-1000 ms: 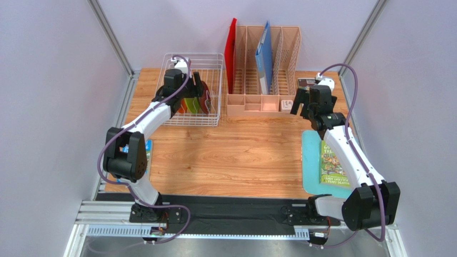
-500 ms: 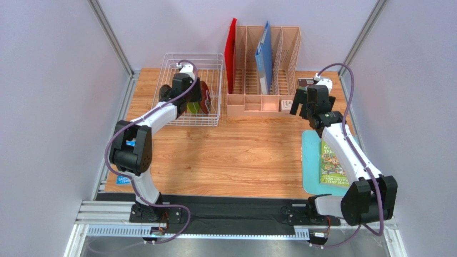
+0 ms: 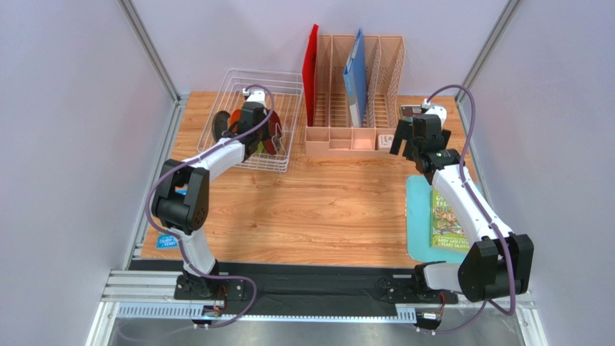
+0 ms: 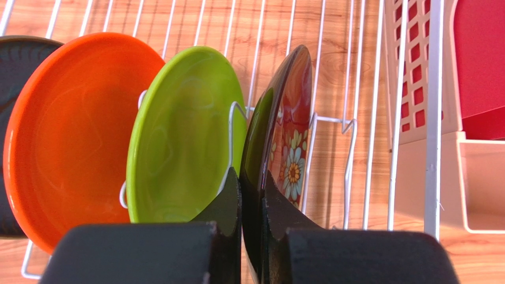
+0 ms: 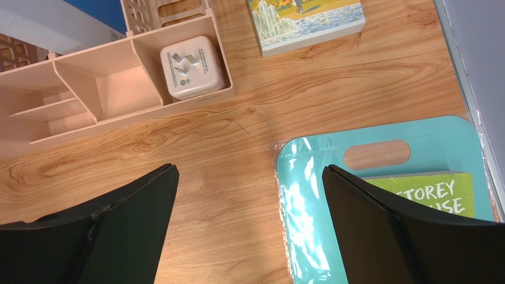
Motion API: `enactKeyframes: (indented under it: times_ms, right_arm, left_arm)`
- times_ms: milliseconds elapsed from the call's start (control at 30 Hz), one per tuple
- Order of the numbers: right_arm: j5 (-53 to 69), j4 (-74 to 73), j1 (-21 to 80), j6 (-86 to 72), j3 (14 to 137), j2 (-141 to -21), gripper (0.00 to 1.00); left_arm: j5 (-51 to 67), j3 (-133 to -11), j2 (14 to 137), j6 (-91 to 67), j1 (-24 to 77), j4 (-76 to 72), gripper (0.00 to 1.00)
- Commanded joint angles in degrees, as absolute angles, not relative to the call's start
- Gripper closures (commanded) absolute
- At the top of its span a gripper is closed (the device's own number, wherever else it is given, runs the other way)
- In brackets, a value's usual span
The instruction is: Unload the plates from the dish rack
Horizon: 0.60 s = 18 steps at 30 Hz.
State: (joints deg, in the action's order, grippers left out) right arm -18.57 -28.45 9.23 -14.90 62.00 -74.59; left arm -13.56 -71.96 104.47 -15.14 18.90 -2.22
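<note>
Wooden tabletop, far left: the left gripper [image 4: 252,198] has just pinched shut on the red plate [image 4: 293,118].
That plate stands rightmost in the rack [image 3: 287,94], beside the green plate [image 4: 184,136], and looks ready to lift. The right gripper [image 5: 249,201] waits wide open, far right.

On my overhead feed a wood-grain tabletop [image 3: 325,209] sits boxed in by plain pale lavender walls [image 3: 65,108] at left, back and right, evenly lit. Metal posts [image 3: 148,49] slant through the upper left and upper right corners; a black strip [image 3: 317,280] and metal rail [image 3: 137,290] cross the bottom.
</note>
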Motion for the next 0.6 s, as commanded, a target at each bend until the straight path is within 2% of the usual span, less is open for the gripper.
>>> enactKeyframes:
  times_ms: [0, 167, 400, 567]
  right_arm:
    - [-19.8, -26.6, 9.3, -14.1, 63.8, -74.4, 0.00]
    - [-19.9, -27.2, 9.3, -14.2, 63.8, -74.7, 0.00]
    - [-19.7, -28.1, 9.3, -14.2, 64.3, -74.5, 0.00]
    - [-17.9, -28.9, 9.3, -14.3, 64.7, -73.7, 0.00]
  left_arm:
    - [-12.2, -73.4, 103.5, -12.3, 20.6, -4.3, 1.00]
    - [-20.0, -75.0, 100.4, -8.5, 23.9, -3.0, 1.00]
    - [-41.4, -79.4, 99.8, 1.2, 29.6, -2.9, 1.00]
    - [-49.4, -80.3, 97.3, 3.3, 31.4, -1.7, 1.00]
